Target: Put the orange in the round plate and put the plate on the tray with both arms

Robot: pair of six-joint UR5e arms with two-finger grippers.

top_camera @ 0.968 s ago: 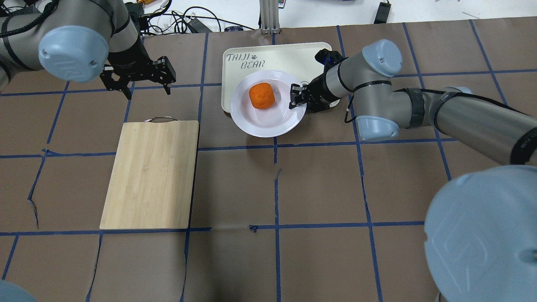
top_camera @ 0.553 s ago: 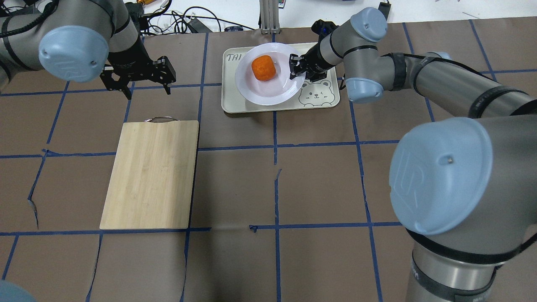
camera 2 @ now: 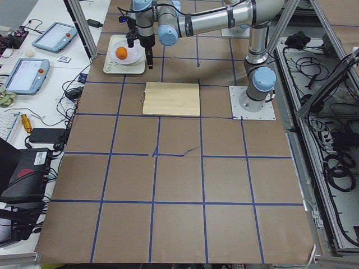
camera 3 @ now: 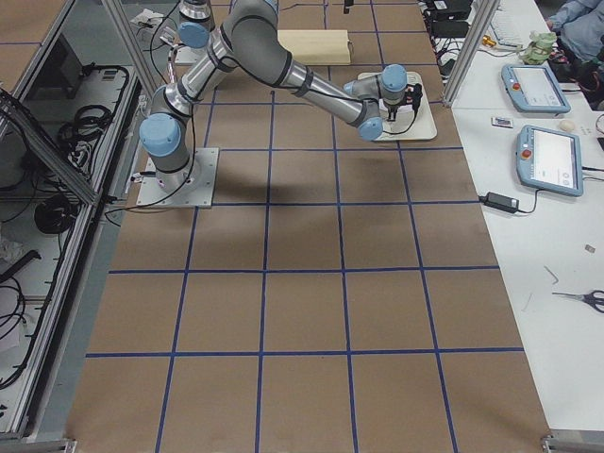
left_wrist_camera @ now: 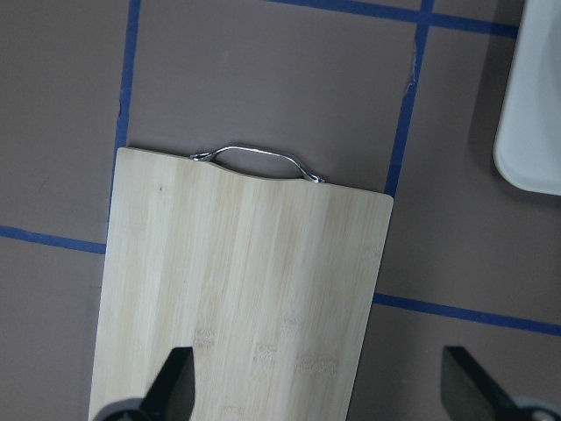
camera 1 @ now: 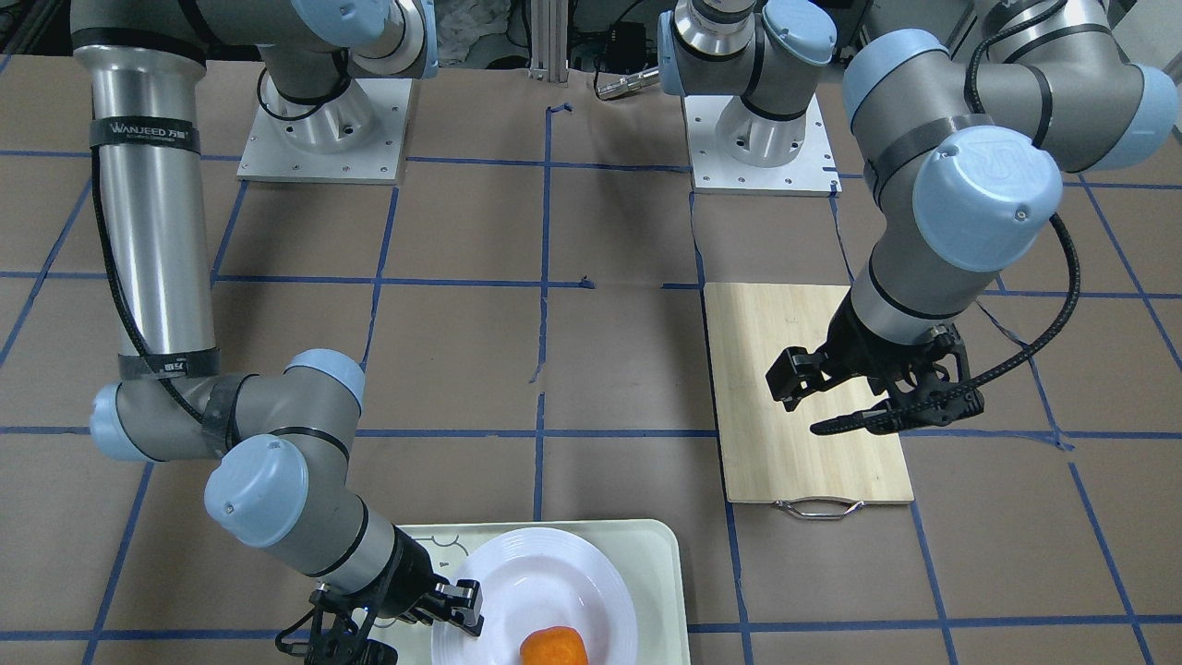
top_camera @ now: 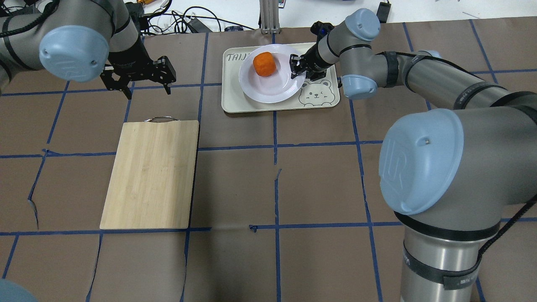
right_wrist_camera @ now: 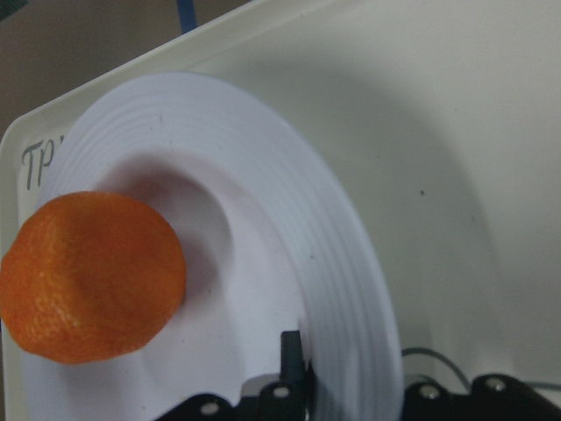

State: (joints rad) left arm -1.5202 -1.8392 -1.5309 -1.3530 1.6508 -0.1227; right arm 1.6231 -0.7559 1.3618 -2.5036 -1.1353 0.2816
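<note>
Orange (top_camera: pixel 264 64) sits in the sunken centre of the round plate (top_camera: pixel 268 89), toward the plate's far side as seen from overhead; I count that half of the job as done. The plate is over the tray (top_camera: pixel 235 102), inside its outline, covering most of the lettering in one corner and leaving the bear drawing showing beside it. Right gripper (top_camera: pixel 294 68) is at the plate's edge on the bear side, jaws pinched narrow on the ridged rim. The right wrist camera shows one finger (right_wrist_camera: pixel 290 353) lying on the inner face of the rim and the rest of the clamp under it. There is a shadow between rim and tray floor in that view, so I cannot tell whether the plate is seated flat or held a little proud on the gripped side. Left gripper (top_camera: pixel 147 89) hangs above the handle end of the wooden cutting board (top_camera: pixel 151 176), jaws spread wide and holding nothing, well apart from the tray. My read: the placement is nearly finished. What remains is to settle the plate if it isn't down, let go of the rim and back the right arm out without dragging the plate or rolling the orange. The left arm has no part in the plate hold as things stand.
</note>
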